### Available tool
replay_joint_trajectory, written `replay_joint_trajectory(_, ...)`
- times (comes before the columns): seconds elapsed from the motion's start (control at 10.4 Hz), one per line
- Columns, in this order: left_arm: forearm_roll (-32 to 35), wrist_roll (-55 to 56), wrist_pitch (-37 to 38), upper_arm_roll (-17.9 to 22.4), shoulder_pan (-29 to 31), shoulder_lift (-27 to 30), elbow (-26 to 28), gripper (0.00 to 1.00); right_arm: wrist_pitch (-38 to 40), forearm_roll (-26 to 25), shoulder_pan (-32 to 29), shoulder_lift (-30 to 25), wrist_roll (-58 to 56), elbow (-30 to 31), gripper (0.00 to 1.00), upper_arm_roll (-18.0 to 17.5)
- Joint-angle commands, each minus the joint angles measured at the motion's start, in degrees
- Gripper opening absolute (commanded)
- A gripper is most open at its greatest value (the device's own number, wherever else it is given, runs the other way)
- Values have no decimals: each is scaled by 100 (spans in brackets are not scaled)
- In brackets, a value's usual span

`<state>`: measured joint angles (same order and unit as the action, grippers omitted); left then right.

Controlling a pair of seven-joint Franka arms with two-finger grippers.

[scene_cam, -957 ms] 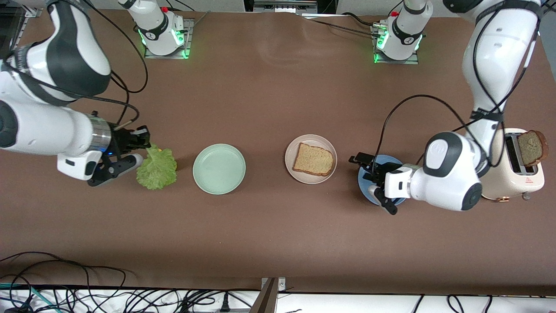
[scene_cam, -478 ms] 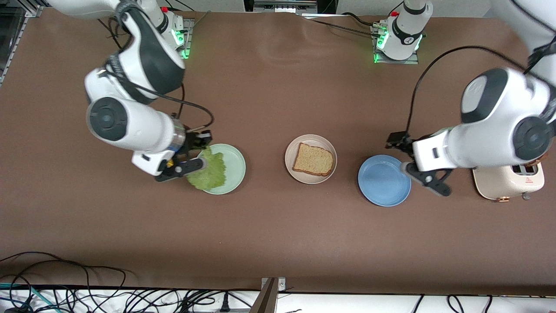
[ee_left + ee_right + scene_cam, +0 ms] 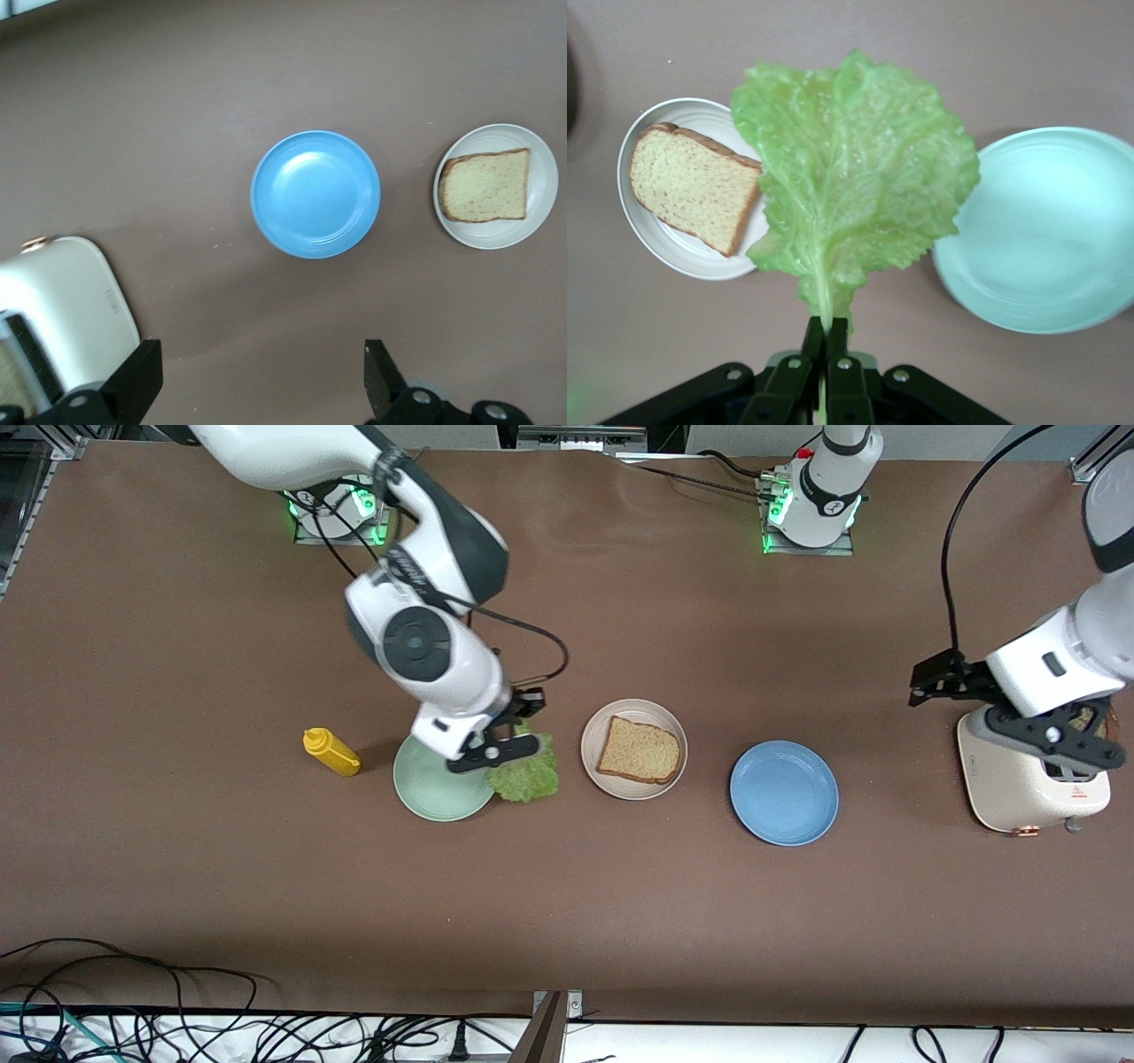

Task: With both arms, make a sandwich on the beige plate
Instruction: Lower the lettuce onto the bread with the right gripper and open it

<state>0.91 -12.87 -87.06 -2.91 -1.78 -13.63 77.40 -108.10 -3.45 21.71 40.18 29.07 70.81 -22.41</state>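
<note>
Ruffled bright-green lettuce leaf [image 3: 850, 177]; speckled tan bread slice [image 3: 640, 749] on pale beige round plate [image 3: 595, 731]; mint-green plate [image 3: 425, 788]; glossy blue plate [image 3: 784, 792]; yellow squeeze bottle [image 3: 330, 751].

- Right gripper [image 3: 507, 737] hangs in the air toward the table's middle, arm stretched from its base, fingers pinched together.
- Left gripper [image 3: 1005, 704] is raised at the left arm's end, fingers spread wide.

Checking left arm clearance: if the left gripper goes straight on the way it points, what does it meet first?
Probably bare table. The left gripper, fingers open and empty, hangs by the toaster and points down at brown tabletop between toaster and blue plate. Height is unclear, so the toaster's edge could be close.
</note>
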Motion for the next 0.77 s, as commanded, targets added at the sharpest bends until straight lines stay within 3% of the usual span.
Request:
replay_joint_trajectory(0.0, 155, 47, -267, 449, -367, 579, 844, 100, -500, -269, 420, 358, 554, -58, 0, 26)
replay_joint_trajectory(0.19, 173, 21, -1064, 449, -288, 1149, 1870, 100, -886, -402, 754, 578, 1133, -85, 0, 26)
replay_joint_trajectory(0.48, 173, -49, -945, 405, -165, 1214, 1867, 100, -1677, -367, 1325, 930, 1312, -111, 0, 384)
replay_joint_trajectory(0.67, 164, -49, -945, 405, -165, 1196, 1849, 100, -1994, -358, 1449, 1158, 1329, -128, 0, 404)
